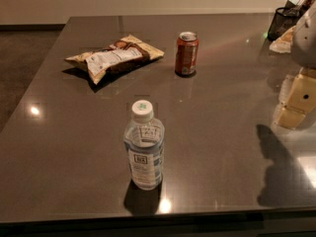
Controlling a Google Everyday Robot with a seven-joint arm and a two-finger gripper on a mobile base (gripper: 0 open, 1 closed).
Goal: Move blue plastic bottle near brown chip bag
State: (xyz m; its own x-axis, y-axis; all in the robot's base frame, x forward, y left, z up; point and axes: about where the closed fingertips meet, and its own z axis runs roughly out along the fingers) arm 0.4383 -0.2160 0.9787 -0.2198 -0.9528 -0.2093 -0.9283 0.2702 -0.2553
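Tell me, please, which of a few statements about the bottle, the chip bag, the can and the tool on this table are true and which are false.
1. The blue plastic bottle stands upright with its white cap on. True.
2. The brown chip bag leans against the bottle. False: it lies flat at the far left of the table, well apart from the bottle.
3. In the camera view, the soda can stands to the right of the chip bag. True.
4. The tool is holding the bottle. False: it hangs at the right edge of the view, away from the bottle.
5. The soda can lies on its side. False: it stands upright.
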